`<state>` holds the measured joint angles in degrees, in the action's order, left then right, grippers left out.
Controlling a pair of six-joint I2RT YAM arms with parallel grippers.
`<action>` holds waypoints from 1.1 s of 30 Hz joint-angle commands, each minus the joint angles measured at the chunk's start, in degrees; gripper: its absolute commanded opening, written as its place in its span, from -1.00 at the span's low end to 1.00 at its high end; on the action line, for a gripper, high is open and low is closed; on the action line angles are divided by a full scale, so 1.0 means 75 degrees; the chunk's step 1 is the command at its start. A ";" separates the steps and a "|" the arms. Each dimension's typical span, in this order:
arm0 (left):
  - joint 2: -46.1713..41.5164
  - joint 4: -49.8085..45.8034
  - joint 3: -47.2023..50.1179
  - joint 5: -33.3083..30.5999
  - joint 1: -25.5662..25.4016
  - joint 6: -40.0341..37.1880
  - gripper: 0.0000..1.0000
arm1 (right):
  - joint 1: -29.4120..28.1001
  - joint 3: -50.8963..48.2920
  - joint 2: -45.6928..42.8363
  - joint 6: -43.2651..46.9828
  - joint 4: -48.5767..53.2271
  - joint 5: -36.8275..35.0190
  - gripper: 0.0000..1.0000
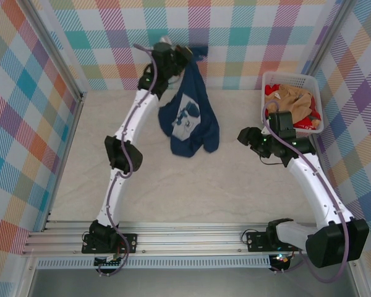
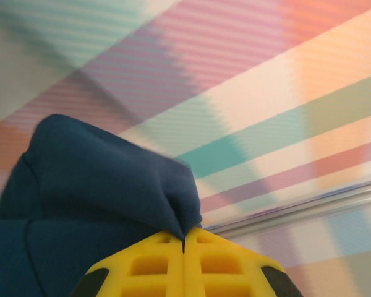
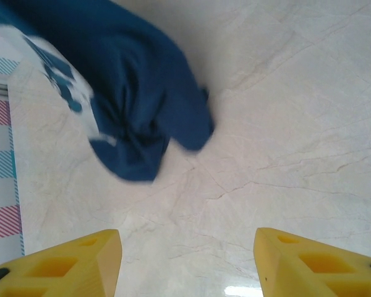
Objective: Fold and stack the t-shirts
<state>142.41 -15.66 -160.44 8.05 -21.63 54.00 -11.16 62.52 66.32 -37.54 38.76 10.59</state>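
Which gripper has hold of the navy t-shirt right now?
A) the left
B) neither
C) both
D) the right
A: the left gripper is shut on a fold of the navy t-shirt, which hangs from it, while the right gripper stands open over the table, apart from the cloth.

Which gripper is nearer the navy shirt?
Left. The left gripper is shut on the navy shirt, at its top; the right gripper hovers open beside its lower end, not touching.

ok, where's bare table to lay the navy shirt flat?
Biggest bare patch: table centre, bordered by navy shirt, left arm, right arm, near rail. Narrow strip between left arm and left wall. Crowded around basket.
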 commanded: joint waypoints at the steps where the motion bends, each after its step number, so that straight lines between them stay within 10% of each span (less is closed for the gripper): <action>1: -0.1430 0.0786 -0.0369 0.0425 0.0374 0.0456 -1.00 | 0.0058 0.0321 0.0156 -0.0054 -0.0313 0.0158 0.16; 7: -0.3684 -0.3266 0.0476 -0.0280 0.0426 -0.1850 -1.00 | 0.0051 0.0337 0.0555 -0.0222 -0.0695 0.0240 0.12; 12: -0.7738 -0.2918 0.8962 -0.2943 0.0441 -0.1431 -1.00 | -0.0031 0.0149 0.0897 -0.0590 -0.1025 0.0369 0.05; 19: -0.9959 -0.1129 1.6052 -0.1078 0.2323 0.1217 -0.94 | -0.1003 0.0165 0.1646 -0.0954 -0.1300 0.0244 0.02; 24: -1.0012 -0.1769 1.6038 -0.0969 0.2438 0.1026 0.17 | -0.1792 0.0430 0.2456 -0.1140 -0.1479 0.0135 0.02; 33: -0.7376 -0.2602 1.2331 -0.0804 0.0680 -0.1985 0.43 | -0.2097 0.1568 0.4654 -0.1543 -0.2619 0.0585 0.04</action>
<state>79.00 -32.73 -62.35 0.23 -11.84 49.17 -26.63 70.85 97.36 -46.78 24.69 13.15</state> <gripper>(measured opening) 0.702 0.521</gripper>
